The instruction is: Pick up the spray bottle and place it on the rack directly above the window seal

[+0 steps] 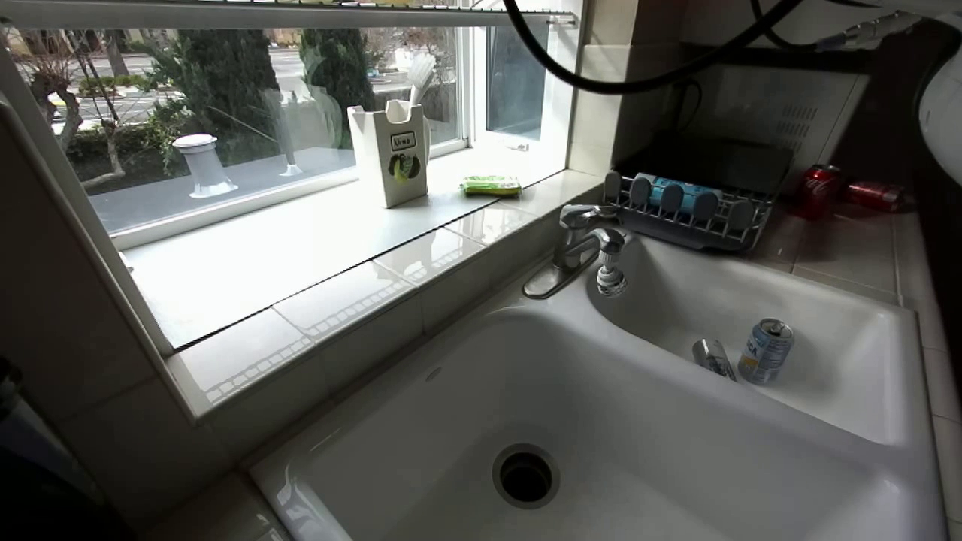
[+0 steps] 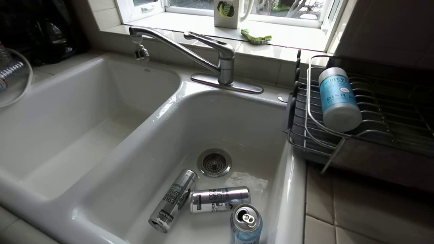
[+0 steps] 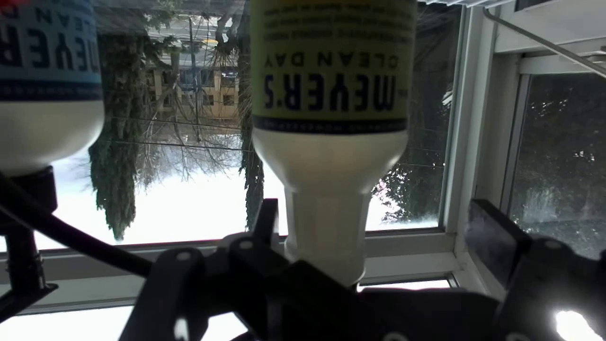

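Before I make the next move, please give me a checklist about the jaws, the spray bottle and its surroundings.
1. Jaws open: ok, fingers apart.
2. Spray bottle upright: ok, allowing for the inverted wrist view.
3. Neck centred between fingers: not ok, nearer one finger.
4. Blue-labelled bottle apart from spray bottle: ok.
5. Spray bottle standing on rack: cannot tell, base cut off in wrist view.
6. Black cable clear of rack: cannot tell, overlaps it in an exterior view.

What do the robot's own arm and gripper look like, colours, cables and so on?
The gripper is black, with angular links, small round grey pins and flat-faced fingers. In an exterior view, what is likely the arm shows at the picture's edge, smooth, rounded and white, plus a thick, looping black cable. I can't make out any markings.
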Action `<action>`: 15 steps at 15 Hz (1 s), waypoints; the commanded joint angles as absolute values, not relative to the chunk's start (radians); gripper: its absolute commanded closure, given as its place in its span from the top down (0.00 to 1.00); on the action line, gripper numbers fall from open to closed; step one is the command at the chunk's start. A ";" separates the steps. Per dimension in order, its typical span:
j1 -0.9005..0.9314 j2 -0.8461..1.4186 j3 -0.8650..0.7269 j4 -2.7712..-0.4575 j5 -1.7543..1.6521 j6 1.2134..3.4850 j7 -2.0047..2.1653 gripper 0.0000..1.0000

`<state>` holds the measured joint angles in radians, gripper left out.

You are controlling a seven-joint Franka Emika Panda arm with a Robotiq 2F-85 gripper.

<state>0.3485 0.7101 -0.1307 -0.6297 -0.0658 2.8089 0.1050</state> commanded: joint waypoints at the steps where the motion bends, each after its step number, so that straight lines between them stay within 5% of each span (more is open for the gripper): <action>1: 0.377 0.678 -0.184 -0.647 -0.088 2.728 0.173 1.00; 15: 0.440 0.610 -0.257 -0.672 -0.146 2.524 0.193 1.00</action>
